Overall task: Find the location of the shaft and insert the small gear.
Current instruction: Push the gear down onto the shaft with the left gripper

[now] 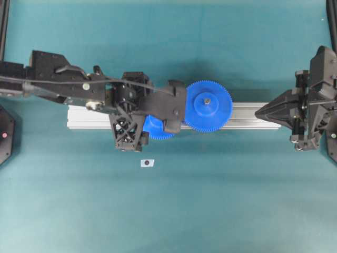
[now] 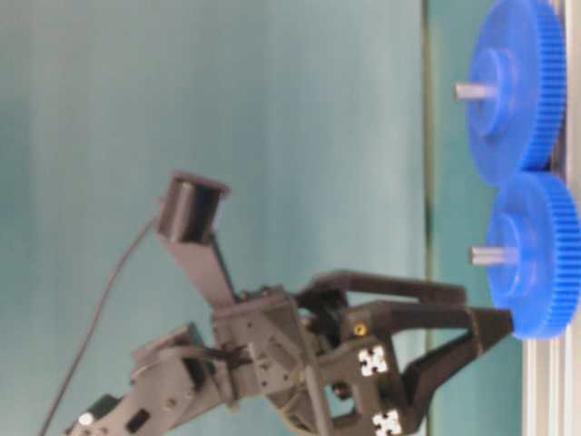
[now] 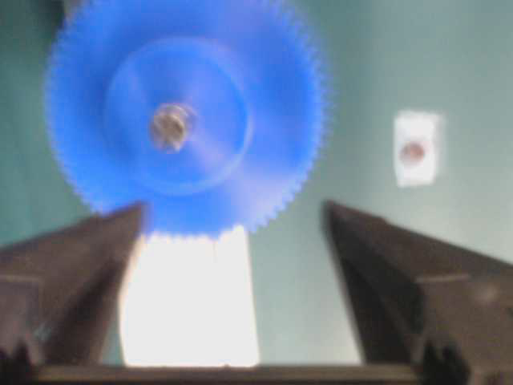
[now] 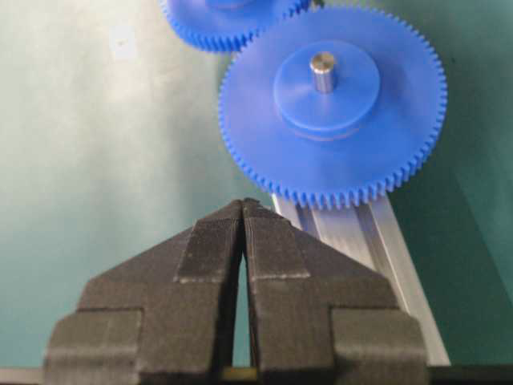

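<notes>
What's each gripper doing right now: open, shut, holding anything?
Left gripper: open, holding nothing; small gear sits on its shaft ahead of the fingers.
Right gripper: shut, empty.

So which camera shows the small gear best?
The left wrist view: the small gear fills it, seated on its shaft. Table-level shows it at a slant; overhead, the left end effector mostly hides it; right wrist catches only its rim.

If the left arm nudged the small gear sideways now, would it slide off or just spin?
Probably spin, not slide: the small gear sits on a shaft poking through its hub. Its teeth appear to mesh with the large gear, so that would likely turn too. It looks like rigid plastic, unlikely to flex.
</notes>
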